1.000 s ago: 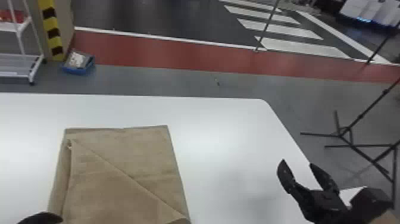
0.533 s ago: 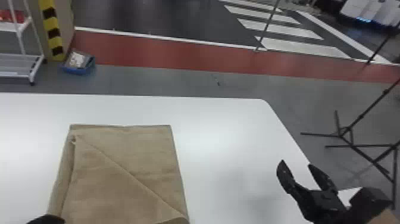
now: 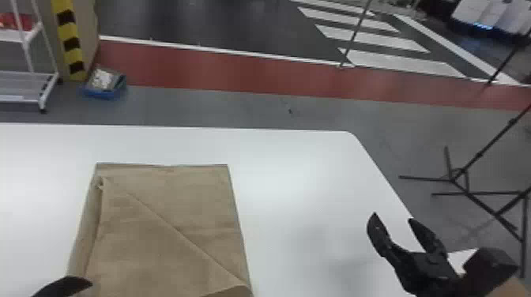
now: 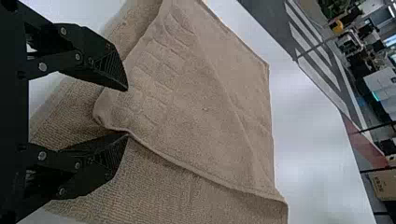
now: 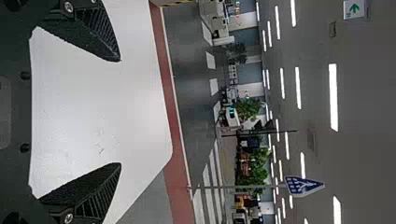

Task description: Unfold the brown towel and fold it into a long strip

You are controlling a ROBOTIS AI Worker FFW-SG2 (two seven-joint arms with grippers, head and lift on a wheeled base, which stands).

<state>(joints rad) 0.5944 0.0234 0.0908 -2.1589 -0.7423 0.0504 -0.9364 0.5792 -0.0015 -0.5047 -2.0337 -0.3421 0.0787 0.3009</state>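
In the head view, my left gripper (image 3: pixel 65 285) shows at the bottom left, over the near left part of the brown towel (image 3: pixel 170 229). The towel lies folded on the white table, with a diagonal flap edge across its top. In the left wrist view, my left gripper (image 4: pixel 127 112) is open, its fingers on either side of a rounded towel corner (image 4: pixel 109 109); whether they touch it I cannot tell. My right gripper (image 3: pixel 393 217) stays open and idle at the right side of the table. In the right wrist view, my right gripper (image 5: pixel 120 112) has nothing between its fingers.
The white table (image 3: pixel 292 170) has a rounded far right corner. Black tripod legs (image 3: pixel 470 185) stand on the floor to the right. Beyond the table are a blue bin (image 3: pixel 103 85) and a white rack (image 3: pixel 23 87) at the left.
The towel's far edge first shifted slightly away and to the right, then stayed nearly still. My left gripper moved slightly to the right, while the right one kept its place.
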